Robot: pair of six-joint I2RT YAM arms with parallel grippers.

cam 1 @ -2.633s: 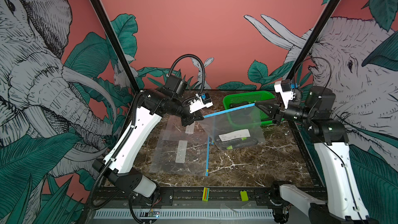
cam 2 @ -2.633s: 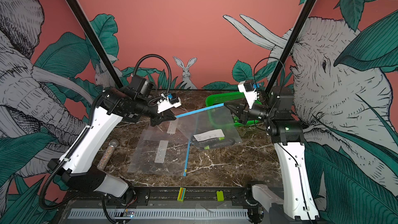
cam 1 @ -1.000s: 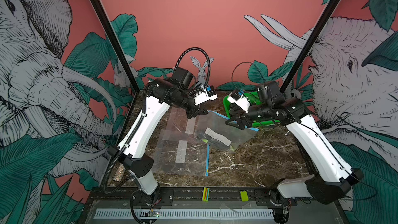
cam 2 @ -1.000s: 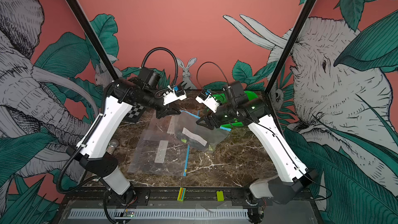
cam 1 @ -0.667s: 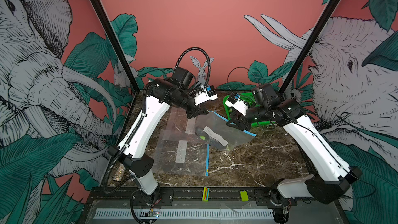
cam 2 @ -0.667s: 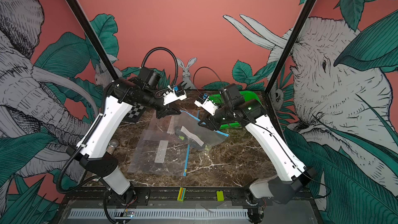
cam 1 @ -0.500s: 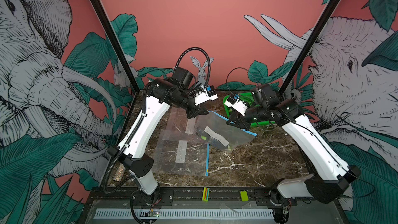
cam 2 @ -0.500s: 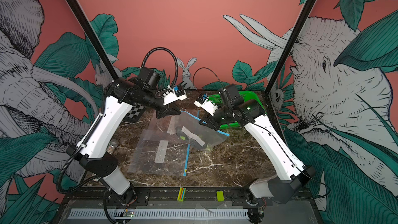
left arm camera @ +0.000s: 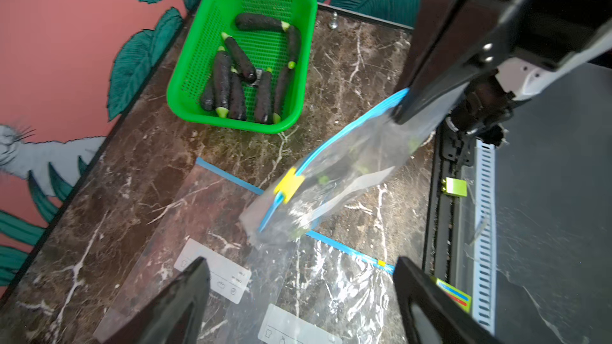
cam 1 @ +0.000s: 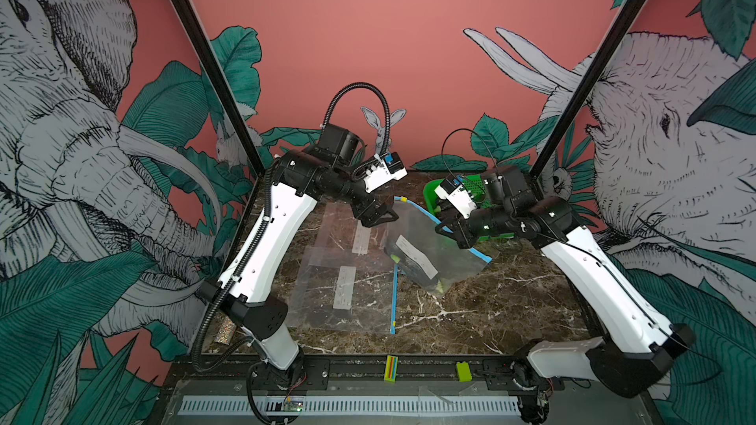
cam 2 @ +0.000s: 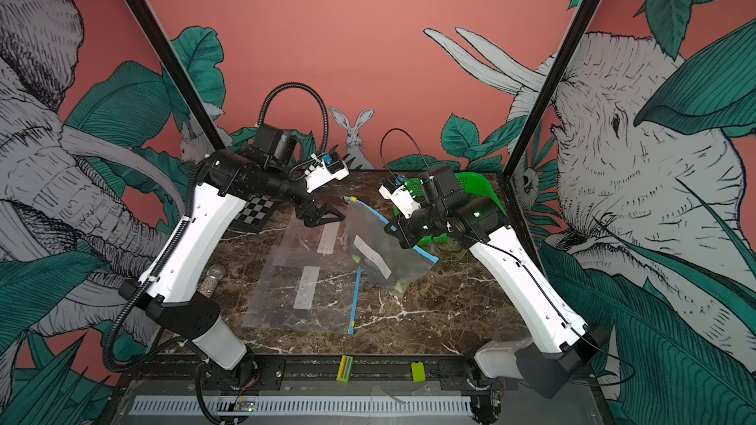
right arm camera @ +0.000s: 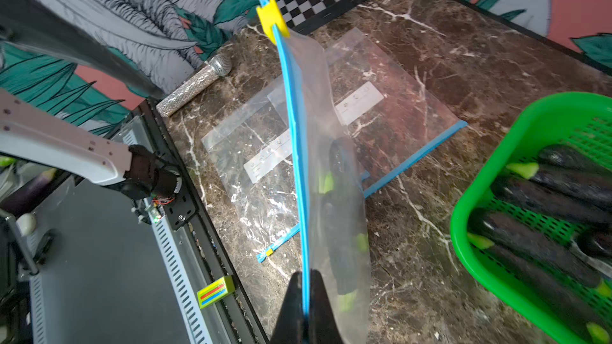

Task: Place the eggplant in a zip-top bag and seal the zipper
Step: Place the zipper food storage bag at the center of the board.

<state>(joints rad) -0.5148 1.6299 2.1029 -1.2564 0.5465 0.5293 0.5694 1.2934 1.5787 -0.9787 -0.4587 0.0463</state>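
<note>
Your right gripper (right arm camera: 306, 279) is pinched tight on the blue zipper strip (right arm camera: 295, 147) of the zip-top bag (cam 1: 433, 239), just beside the green basket (left arm camera: 238, 124). That grip holds the bag's top up, so the eggplant (right arm camera: 341, 223) sits low inside and cannot slide out. Your left gripper (left arm camera: 299, 261) is wide apart and holds nothing, farther from the basket, near the yellow slider (left arm camera: 289, 184). The slider sits at the strip's end away from the basket, so I think the bag is zipped, or nearly
</note>
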